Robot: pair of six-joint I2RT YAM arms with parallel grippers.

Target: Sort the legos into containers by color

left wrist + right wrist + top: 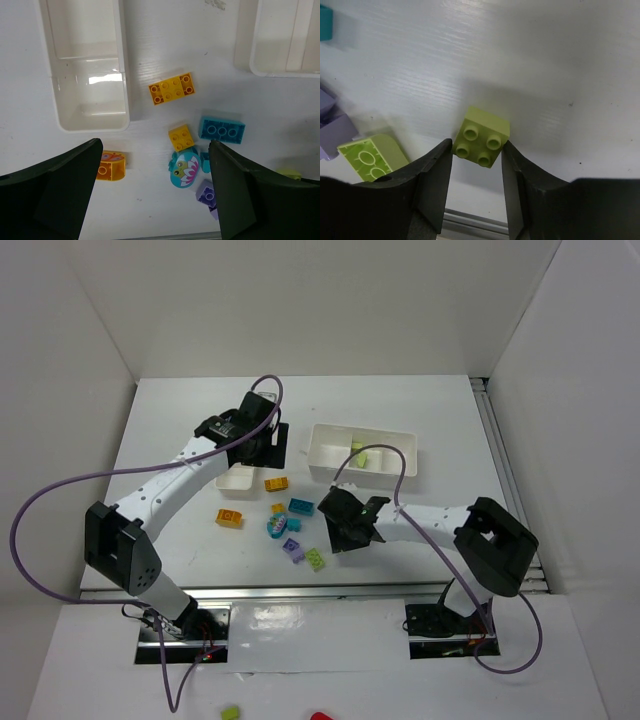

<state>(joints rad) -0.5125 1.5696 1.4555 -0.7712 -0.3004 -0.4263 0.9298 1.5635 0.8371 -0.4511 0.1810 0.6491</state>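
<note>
Right wrist view: right gripper clenched on a green brick. Its studs face the camera and one corner sits against each inner jaw face. Whether it is off the table cannot be told. A second green brick lies upturned just outside the left jaw, with purple pieces further out on that side.

Left wrist view: left gripper spread wide, nothing in it. The narrow tray lies ahead of the left jaw, and the two compartments in view are bare. Ahead of the gap are a long yellow brick and, nearer, a small yellow brick. A teal brick lies ahead of the right jaw. A teal flower piece sits just inside that jaw's tip. An orange piece is right beside the left jaw's tip.

Top view: wide tray lies beyond the right gripper. A few green pieces sit in one compartment; the others look bare.

Progress, as a judgement: early.
- Green is the only colour begun, with one more in the grasp and one loose.
- No orange, yellow, teal or purple is binned.
- About eight pieces lie on the table between the two grippers.
</note>
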